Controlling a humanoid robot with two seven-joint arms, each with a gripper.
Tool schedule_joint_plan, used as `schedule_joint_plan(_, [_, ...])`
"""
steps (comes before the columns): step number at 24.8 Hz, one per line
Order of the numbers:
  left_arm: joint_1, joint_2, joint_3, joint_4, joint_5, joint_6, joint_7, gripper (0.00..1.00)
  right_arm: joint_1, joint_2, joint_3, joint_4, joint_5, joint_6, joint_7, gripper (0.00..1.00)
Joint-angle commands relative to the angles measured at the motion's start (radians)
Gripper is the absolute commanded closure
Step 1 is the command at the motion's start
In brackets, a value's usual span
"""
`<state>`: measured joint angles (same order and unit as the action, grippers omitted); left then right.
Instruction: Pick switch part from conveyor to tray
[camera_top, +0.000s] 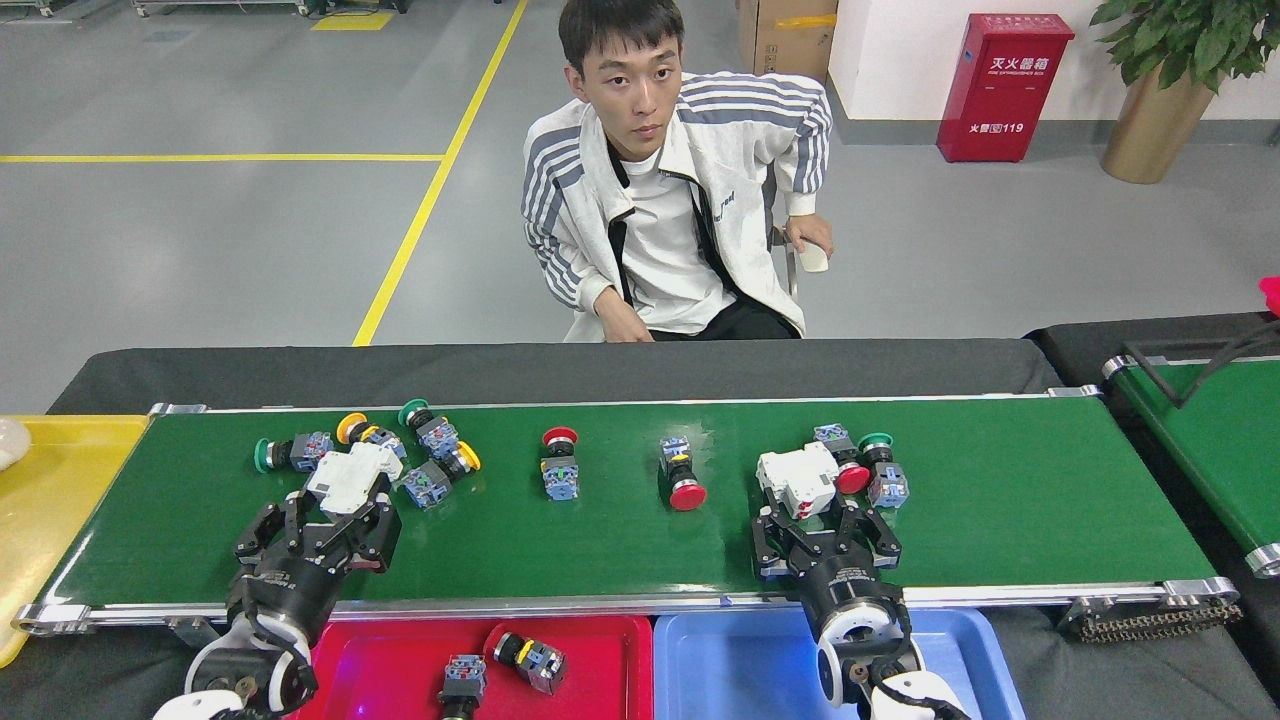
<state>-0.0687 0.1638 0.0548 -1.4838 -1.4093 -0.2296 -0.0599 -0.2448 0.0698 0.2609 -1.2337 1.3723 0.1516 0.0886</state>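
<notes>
The conveyor (620, 545) carries many switch parts. A white block-shaped switch part (350, 477) lies at the left and a second white one (797, 481) at the right. My left gripper (325, 515) is open, its fingers spread on either side of the near end of the left white part. My right gripper (825, 520) is also open, just below the right white part, its fingers flanking that part's near edge. Close to me sit a red tray (400, 660) holding two push-button parts (528, 660) and a blue tray (730, 670).
Push-button parts lie around both white blocks: green (280, 453), yellow (440, 475), red (560, 465), red mushroom (680, 478) and green (880, 470). A yellow tray (60, 480) is at the left end, a second green belt (1200, 450) at the right. A person (670, 200) sits behind the conveyor.
</notes>
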Motion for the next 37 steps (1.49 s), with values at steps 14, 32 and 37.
schedule_joint_plan(14, [0.086, 0.013, 0.016, -0.250, 0.007, -0.151, -0.012, 0.94, 0.294, -0.326, -0.301, -0.346, -0.331, -0.825, -0.083, 0.91])
schedule_joint_plan(32, [0.130, -0.277, -0.536, -0.200, -0.329, -0.200, -0.100, 0.53, 0.472, -0.108, -0.532, -0.389, -0.272, -0.897, -0.058, 0.04])
schedule_joint_plan(37, [0.116, -0.267, -0.596, -0.187, -0.335, -0.024, -0.095, 0.00, 0.464, 0.002, -0.505, -0.438, -0.093, -0.466, -0.058, 0.08])
